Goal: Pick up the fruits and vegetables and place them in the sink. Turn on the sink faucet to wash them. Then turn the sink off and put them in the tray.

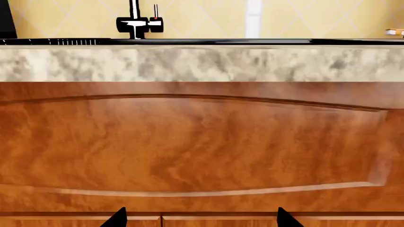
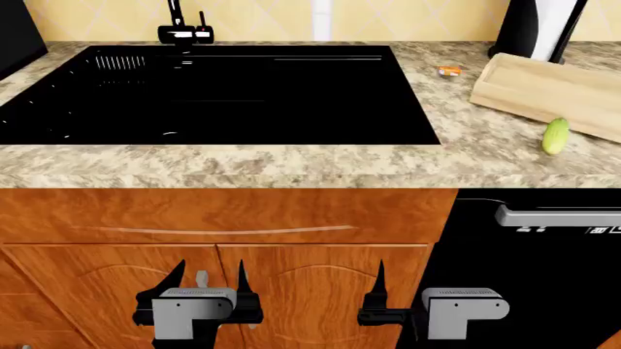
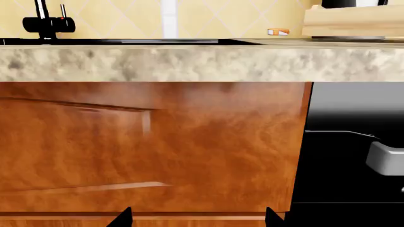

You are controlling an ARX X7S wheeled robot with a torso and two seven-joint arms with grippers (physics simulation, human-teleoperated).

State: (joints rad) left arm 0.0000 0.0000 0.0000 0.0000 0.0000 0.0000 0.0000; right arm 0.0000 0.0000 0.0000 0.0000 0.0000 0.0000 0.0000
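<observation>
The black sink [image 2: 214, 94] is set in the speckled granite counter, and the faucet [image 2: 185, 30] [image 1: 137, 22] [image 3: 47, 22] stands at its back rim with its lever upright. A light-green cucumber [image 2: 555, 136] lies right of the sink, against the near edge of the light-wood tray [image 2: 543, 87] [image 3: 350, 21]. A small orange-and-white item [image 2: 449, 70] [image 3: 277, 32] [image 1: 394, 32] rests between the sink and the tray. Both grippers hang low in front of the cabinet, below counter height. My left gripper [image 2: 211, 273] [image 1: 200, 218] and my right gripper [image 2: 398, 294] [image 3: 197, 218] are open and hold nothing.
Wooden cabinet doors [image 2: 223, 218] face the grippers. A black dishwasher with a grey handle [image 2: 558, 216] [image 3: 385, 158] is at the right. A black-and-white appliance [image 2: 539, 25] stands behind the tray, and another black object [image 2: 14, 33] sits at the counter's far left.
</observation>
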